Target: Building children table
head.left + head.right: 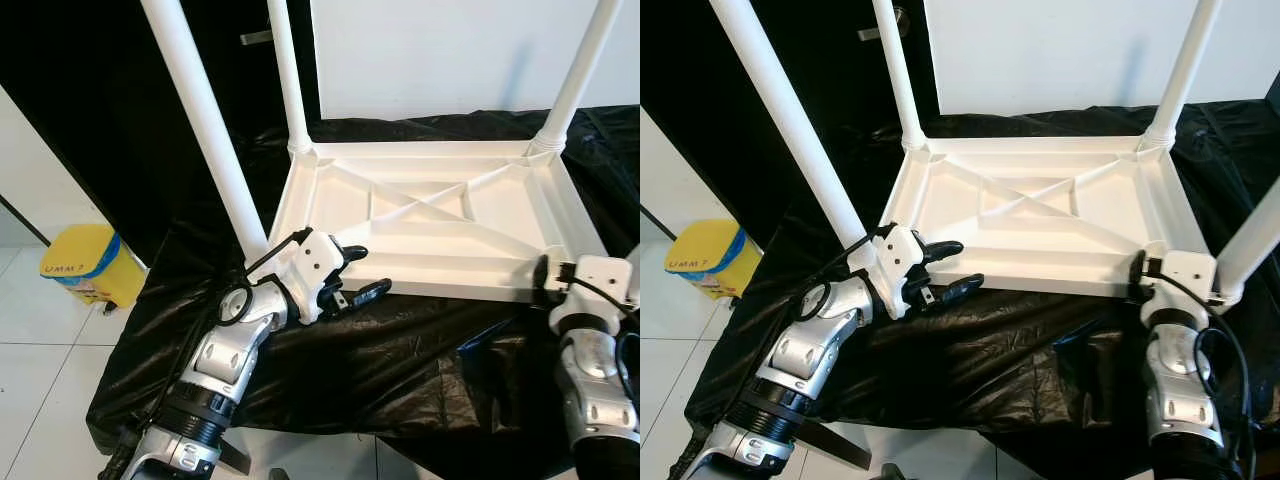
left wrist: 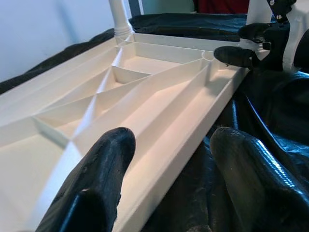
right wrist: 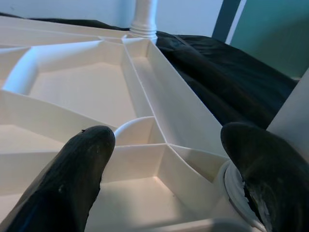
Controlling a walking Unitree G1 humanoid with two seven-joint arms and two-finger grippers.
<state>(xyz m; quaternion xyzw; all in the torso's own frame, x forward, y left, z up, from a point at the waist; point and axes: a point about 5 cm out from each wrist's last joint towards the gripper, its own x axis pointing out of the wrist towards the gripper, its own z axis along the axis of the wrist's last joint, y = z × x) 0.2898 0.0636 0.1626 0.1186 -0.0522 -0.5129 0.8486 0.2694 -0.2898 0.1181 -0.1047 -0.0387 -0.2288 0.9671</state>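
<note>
Upturned tabletop (image 1: 430, 215) laid on sheet-covered worktop (image 1: 400, 370), legs (image 1: 205, 125) raised at corners. Left gripper (image 1: 355, 285) placed at near-left corner, right gripper (image 1: 1137, 272) at near-right corner. Bin (image 1: 90, 265) seen on floor, far left.

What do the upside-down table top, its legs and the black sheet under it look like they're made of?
The table top looks like molded white plastic: thin ribs and a smooth, slightly glossy skin. The legs look like matching white plastic tubes, though painted metal can't be ruled out. The black sheet looks like thin plastic film, crinkled and shiny. The left tool is open at the top's near edge.
</note>
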